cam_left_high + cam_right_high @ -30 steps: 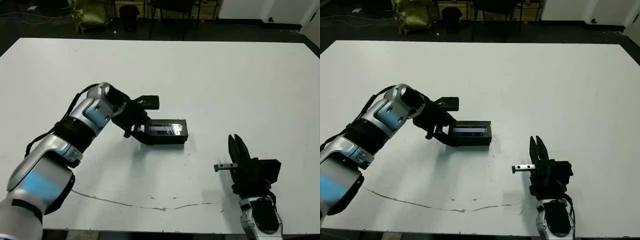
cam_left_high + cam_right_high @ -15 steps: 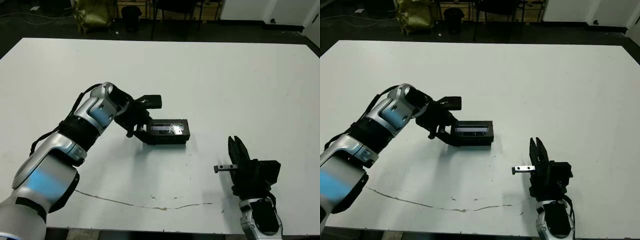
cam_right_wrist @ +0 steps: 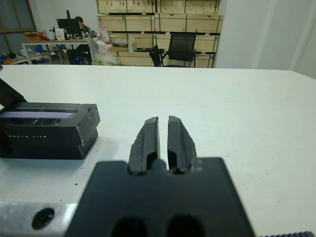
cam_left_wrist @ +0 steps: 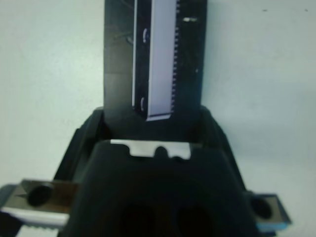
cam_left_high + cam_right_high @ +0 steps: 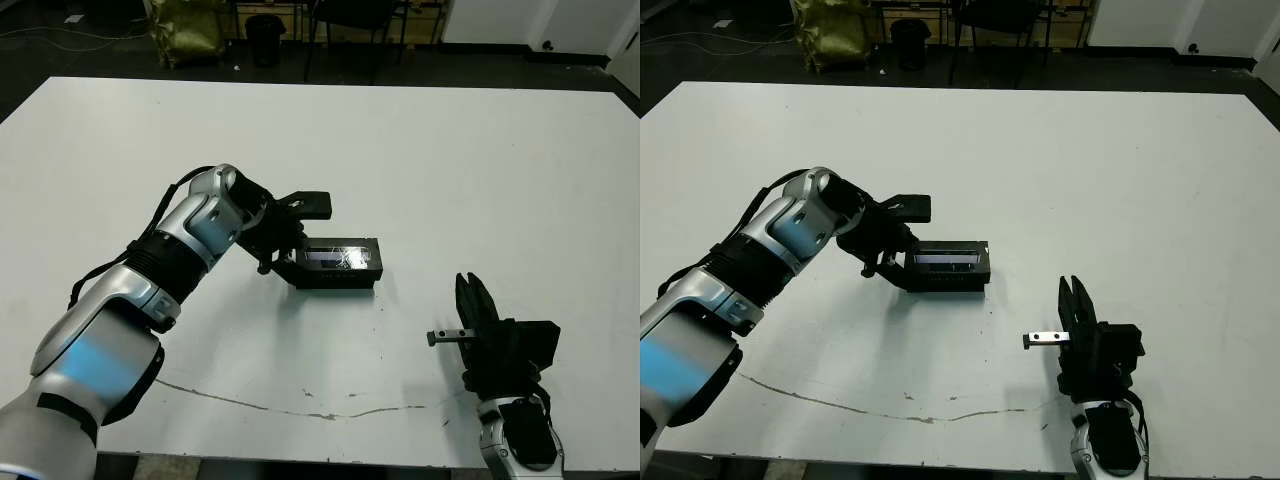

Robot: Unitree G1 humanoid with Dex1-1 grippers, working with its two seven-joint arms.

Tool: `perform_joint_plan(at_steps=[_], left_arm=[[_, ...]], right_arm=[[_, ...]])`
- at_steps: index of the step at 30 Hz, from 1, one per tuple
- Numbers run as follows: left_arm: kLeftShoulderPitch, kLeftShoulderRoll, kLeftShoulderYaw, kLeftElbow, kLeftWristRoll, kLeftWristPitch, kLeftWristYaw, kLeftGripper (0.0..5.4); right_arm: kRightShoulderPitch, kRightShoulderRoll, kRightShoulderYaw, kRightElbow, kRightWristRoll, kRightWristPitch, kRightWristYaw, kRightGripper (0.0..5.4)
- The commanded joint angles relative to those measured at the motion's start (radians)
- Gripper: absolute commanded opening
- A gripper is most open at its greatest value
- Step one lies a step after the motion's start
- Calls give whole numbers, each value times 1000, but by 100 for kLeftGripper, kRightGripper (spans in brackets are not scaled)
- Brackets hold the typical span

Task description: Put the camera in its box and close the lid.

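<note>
While left tool (image 5: pixel 283 243) pinches lidded box (image 5: pixel 340 263) end, right tool (image 3: pixel 163 138) pressed together.

Faint pale lettering runs along the side of the box (image 3: pixel 47 133), too small to read.

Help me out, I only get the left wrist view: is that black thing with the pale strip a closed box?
Observer: Yes. The right wrist view shows the lid sitting flat on the box, with no gap.
Operator: Where is the other arm?
Observer: The right end effector is shut and empty, away from the box, near the table's front edge.
Operator: Is a camera lying out anywhere?
Observer: None shows on the table in the head views.
</note>
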Motion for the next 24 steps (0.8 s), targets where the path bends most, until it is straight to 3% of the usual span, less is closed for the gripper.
perform_joint_plan(at_steps=[1, 24], left_arm=[[25, -23, -28, -23, 33, 25, 55, 241], [-37, -64, -80, -24, 40, 65, 41, 241]], right_arm=[[6, -4, -2, 18, 7, 3, 5, 0], [5, -5, 5, 19, 7, 1, 5, 0]])
